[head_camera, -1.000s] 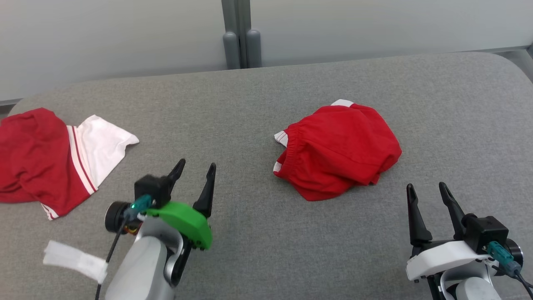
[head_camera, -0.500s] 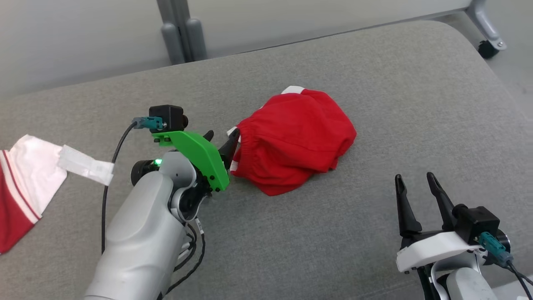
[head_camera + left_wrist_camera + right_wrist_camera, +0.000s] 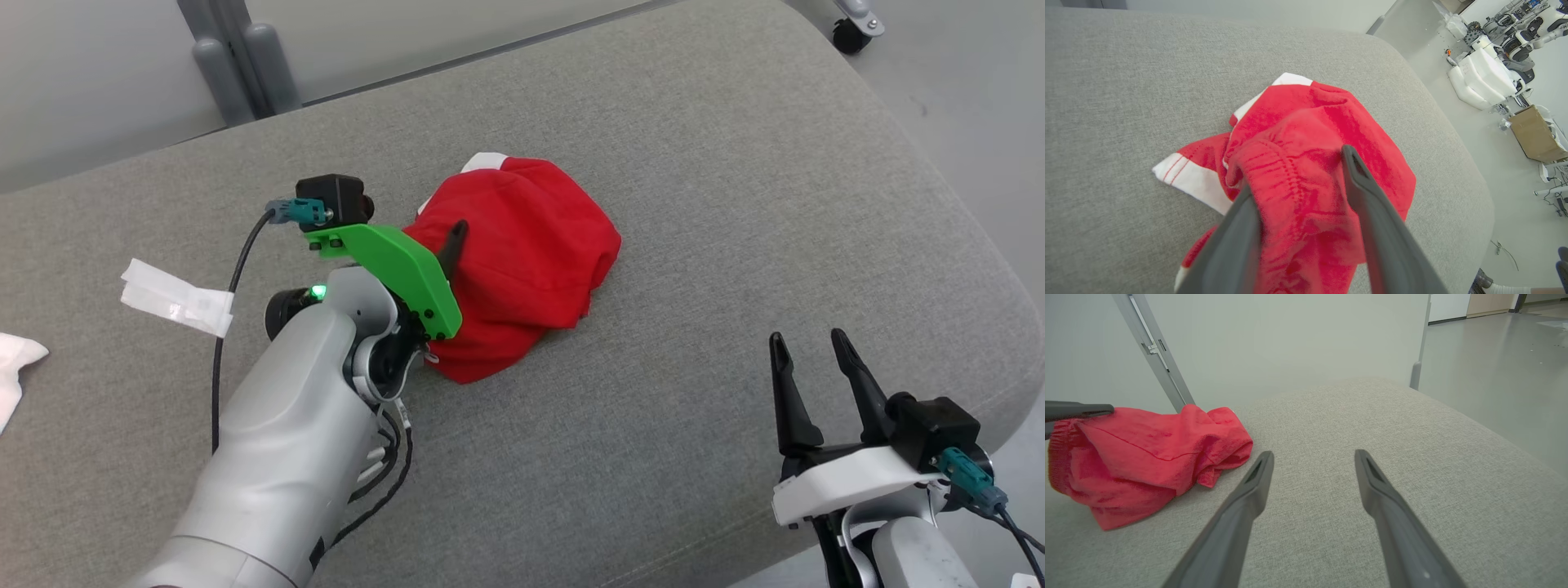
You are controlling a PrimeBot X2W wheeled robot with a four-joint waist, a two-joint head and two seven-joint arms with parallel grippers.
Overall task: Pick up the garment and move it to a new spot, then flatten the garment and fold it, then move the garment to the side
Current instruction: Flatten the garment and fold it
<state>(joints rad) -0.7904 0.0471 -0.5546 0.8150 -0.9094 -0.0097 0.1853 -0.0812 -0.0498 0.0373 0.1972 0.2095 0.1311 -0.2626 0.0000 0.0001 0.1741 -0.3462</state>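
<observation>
The garment is a pair of red shorts with white trim, lying crumpled in the middle of the grey padded surface. My left gripper is at its near left side, over the gathered waistband. In the left wrist view the left gripper is open, its two fingers astride a bunch of the garment, which fills the gap between them. My right gripper stands open at the lower right, apart from the cloth. In the right wrist view the right gripper holds nothing, and the garment lies to its left.
The padded surface rounds off at its right edge, with bare floor beyond. A corner of white cloth lies at the far left. A white tag hangs on my left arm's cable. Grey posts stand behind.
The head camera has swung to the right. My left gripper has reached across to the garment and now has its fingers astride the waistband, slightly narrower. The right gripper has stayed open in place.
</observation>
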